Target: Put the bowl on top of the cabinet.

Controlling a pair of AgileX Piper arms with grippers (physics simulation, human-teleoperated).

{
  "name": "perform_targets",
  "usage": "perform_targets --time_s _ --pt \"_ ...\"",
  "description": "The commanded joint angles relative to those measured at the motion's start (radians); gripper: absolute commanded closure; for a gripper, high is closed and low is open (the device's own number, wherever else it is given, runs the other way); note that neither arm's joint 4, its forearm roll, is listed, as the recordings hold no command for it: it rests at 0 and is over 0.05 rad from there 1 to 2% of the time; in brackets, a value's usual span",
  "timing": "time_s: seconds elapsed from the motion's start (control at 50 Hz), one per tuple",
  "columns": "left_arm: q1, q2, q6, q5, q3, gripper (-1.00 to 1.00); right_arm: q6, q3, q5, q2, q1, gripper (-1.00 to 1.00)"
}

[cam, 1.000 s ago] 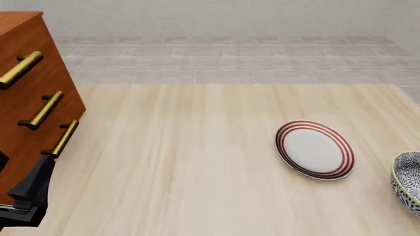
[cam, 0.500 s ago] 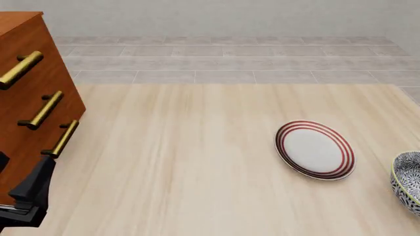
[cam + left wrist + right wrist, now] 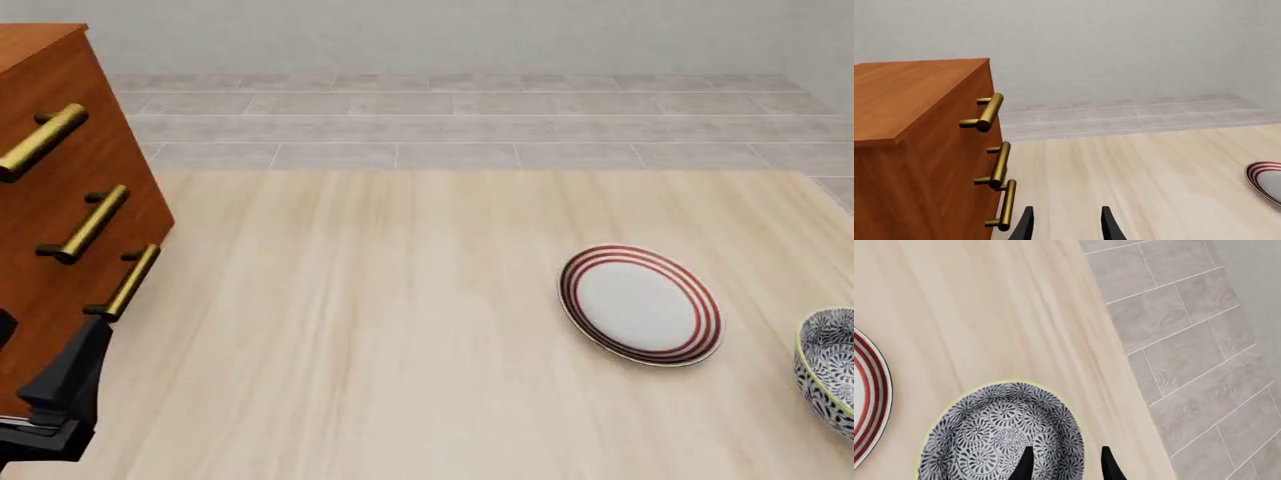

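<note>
A: Where is the bowl (image 3: pixel 830 372) found, taken from the plate (image 3: pixel 639 303)?

B: It is seen just beside the plate, on the side away from the cabinet (image 3: pixel 60 190), at the table (image 3: pixel 400 330) edge nearest the right arm. The 2 dishes are apart, not touching. Only part of the bowl is caught in the front view; much of its patterned inside is shown in the right wrist view.

A: And the right gripper (image 3: pixel 1065 465)?

B: It is held above the bowl with its 2 fingers spread and nothing between them. One fingertip (image 3: pixel 1025 464) is seen over the inside of the bowl, the other past the rim, so the rim seems to be lined up between them. That is judged to be a setup for a pinch on the wall of the bowl, which is deep enough to be lifted that way.

A: And the left gripper (image 3: pixel 1065 225)?

B: It is kept low, near the foot of the cabinet and well apart from the plate. Its fingers are parted and empty. It is judged to be parked out of the way, since the bowl lies on the right arm's side.

A: How far along is the task?

B: The bowl is not yet gripped, and a long carry past the plate is needed to reach the cabinet top. The 3 handles (image 3: pixel 83 225) stick out toward the plate, so height has to be gained first.
</note>
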Motion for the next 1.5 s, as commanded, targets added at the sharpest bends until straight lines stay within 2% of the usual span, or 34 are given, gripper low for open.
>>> perform_targets --time_s 0.02,0.7,1.5 --pt "0.001 -0.002 0.003 0.005 -0.003 -1.00 0.006 -0.001 -0.011 0.036 -0.007 -1.00" --pt "0.000 -0.008 0.015 0.016 -0.009 -1.00 0.000 -0.005 -0.113 0.205 -0.043 -1.00" --pt "-0.004 -0.023 0.013 0.062 -0.040 -1.00 0.004 0.046 -0.212 0.329 -0.019 -1.00"
